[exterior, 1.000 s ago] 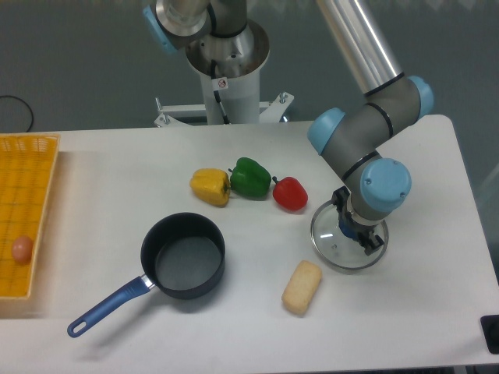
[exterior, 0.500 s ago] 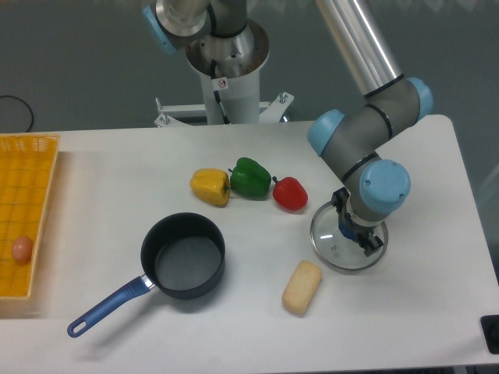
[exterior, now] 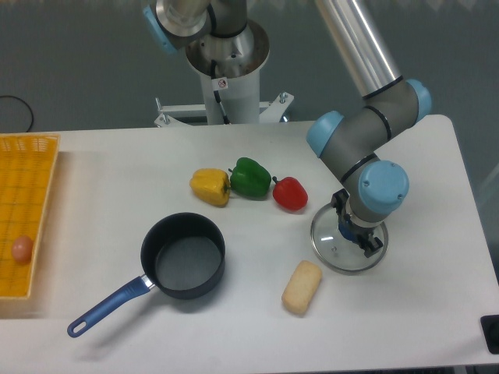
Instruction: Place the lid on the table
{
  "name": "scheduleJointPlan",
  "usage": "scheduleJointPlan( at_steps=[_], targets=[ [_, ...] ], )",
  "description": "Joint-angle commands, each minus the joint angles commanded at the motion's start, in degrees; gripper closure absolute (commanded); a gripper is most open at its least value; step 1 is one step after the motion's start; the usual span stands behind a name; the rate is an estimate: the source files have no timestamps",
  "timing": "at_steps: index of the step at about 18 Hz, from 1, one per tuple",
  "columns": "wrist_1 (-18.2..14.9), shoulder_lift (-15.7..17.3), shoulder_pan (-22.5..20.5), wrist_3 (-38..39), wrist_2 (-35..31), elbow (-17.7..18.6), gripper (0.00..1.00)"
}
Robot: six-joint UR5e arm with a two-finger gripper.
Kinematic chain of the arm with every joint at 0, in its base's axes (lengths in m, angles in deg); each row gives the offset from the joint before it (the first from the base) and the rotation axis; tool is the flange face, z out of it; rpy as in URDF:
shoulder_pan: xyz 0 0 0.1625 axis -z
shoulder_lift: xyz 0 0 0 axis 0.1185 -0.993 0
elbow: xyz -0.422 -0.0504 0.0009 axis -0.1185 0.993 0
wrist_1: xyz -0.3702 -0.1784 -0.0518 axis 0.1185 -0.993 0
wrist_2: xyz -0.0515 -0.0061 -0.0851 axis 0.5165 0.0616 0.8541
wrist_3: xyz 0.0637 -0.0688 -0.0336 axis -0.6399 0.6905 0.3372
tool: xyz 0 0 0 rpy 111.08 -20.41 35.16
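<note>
Lid (exterior: 335,251) is lying flat on your counter (exterior: 437,312) beside the bread roll (exterior: 302,287), with the gripper (exterior: 351,234) sitting over its knob, jaws' state hidden.

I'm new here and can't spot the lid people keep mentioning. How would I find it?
Follow the robot arm down to its gripper on the right side of the white table. The lid lies directly beneath it, just right of the red pepper and above the bread roll. It is the only see-through disc, with a thin metal rim.
</note>
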Motion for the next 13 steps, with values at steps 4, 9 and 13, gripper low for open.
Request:
scheduleJointPlan(
  at_steps=[4,9,13],
  targets=[
    [0.1,0.0,0.0,0.2,-0.1,0.3,0.40],
    [0.7,-0.1,0.0,0.3,-0.1,0.4,0.40],
    [1.0,-0.1,0.1,0.3,-0.1,0.5,0.40]
  ],
)
